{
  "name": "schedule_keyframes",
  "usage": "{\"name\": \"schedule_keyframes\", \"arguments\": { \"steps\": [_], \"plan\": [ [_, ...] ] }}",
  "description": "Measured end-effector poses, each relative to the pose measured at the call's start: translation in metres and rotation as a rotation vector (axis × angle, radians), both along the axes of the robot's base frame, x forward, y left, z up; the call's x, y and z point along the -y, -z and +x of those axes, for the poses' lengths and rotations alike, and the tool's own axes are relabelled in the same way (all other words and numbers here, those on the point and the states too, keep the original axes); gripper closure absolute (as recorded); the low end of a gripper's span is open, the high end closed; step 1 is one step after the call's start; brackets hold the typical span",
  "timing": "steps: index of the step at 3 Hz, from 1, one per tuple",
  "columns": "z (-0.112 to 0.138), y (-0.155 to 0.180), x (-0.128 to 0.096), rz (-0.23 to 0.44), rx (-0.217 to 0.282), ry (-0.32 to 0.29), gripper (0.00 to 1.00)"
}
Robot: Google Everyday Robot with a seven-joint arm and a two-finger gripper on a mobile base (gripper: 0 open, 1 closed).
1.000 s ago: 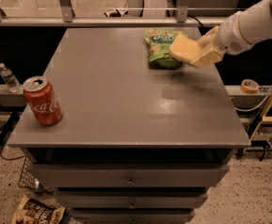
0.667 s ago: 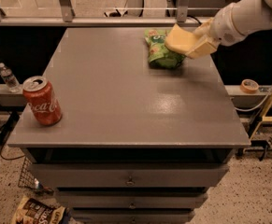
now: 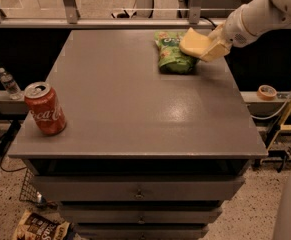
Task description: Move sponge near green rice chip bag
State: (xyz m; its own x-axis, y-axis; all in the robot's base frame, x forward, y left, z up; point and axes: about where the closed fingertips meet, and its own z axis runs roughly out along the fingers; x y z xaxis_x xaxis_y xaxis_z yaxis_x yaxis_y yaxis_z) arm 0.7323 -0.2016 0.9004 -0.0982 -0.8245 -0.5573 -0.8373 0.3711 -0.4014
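Grey table point(image 3: 135, 109), hand point(image 3: 211, 47) holding sponge point(image 3: 193, 41) far right

Matt, smooth grey finish across the worktop point(image 3: 125, 104), with a dull sheen near the middle. Soft-looking matt foam, pale yellow, for the sponge point(image 3: 194, 42), pinched in the tool point(image 3: 213, 48) at the worktop's far right, just over the green rice chip bag point(image 3: 171, 60) of crinkly, glossy film. Smooth pale plastic look on the tool; white, faintly glossy shell on the arm point(image 3: 257, 15). Shiny printed metal on the cola can point(image 3: 45, 109).
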Motion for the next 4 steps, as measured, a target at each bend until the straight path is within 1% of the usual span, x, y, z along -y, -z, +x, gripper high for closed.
{"name": "schedule_keyframes", "arguments": {
  "steps": [1,2,3,4],
  "plan": [
    [0.011,0.004,0.005,0.022,-0.012,0.015,1.0],
    [0.017,0.003,-0.003,0.063,-0.021,-0.016,1.0],
    [0.02,0.004,-0.01,0.087,-0.037,-0.047,1.0],
    [0.02,0.006,-0.013,0.088,-0.041,-0.05,0.82]
  ]
}}
